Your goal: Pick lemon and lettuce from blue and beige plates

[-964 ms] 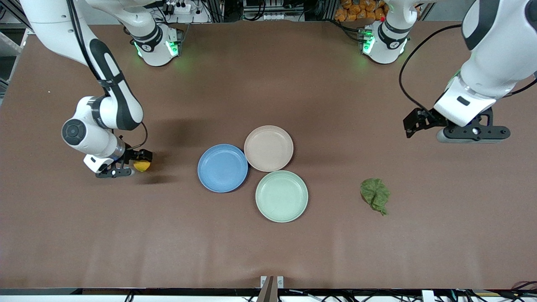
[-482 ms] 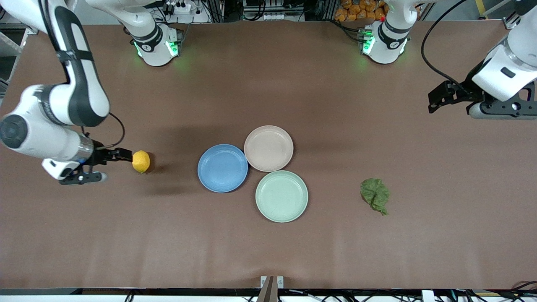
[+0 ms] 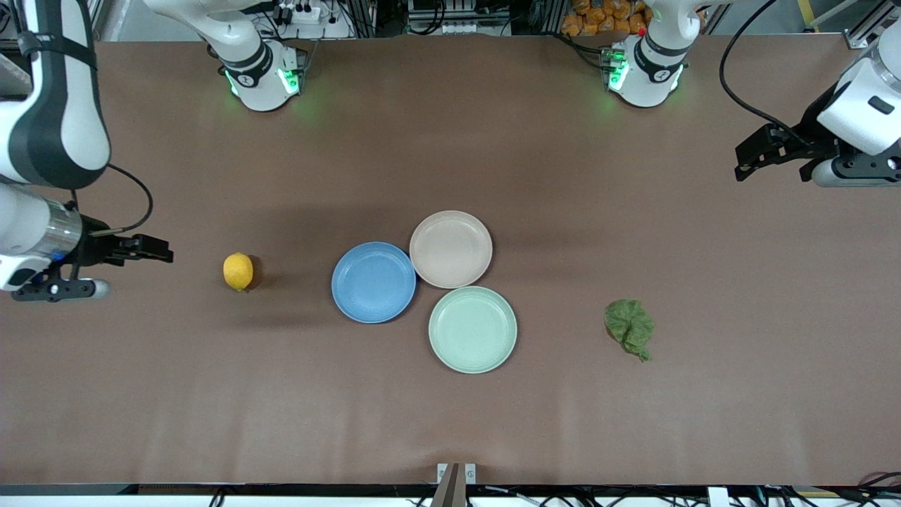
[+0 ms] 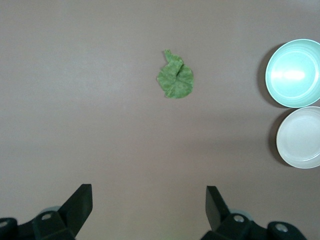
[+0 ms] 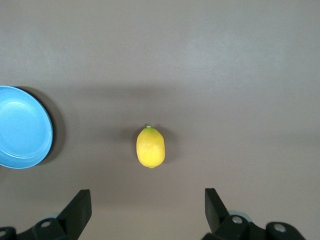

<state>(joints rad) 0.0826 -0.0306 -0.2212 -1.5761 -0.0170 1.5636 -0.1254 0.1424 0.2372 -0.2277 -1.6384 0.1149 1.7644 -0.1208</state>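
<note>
Lying bare on the table: one lemon [image 3: 238,271], one lettuce [image 3: 629,327], three plates.

Lemon sits toward the right arm's end, long axis running nearer-to-farther; lettuce's stem tip points nearer the front camera. Blue plate [image 3: 373,282], beige plate [image 3: 450,248] and mint plate [image 3: 472,329] touch. Right gripper [image 5: 145,212] and left gripper [image 4: 149,210] hover wide open, holding nothing.

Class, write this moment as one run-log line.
lemon: on table, off blue plate | lettuce: on table, off beige plate | right gripper: open, empty | left gripper: open, empty
</note>
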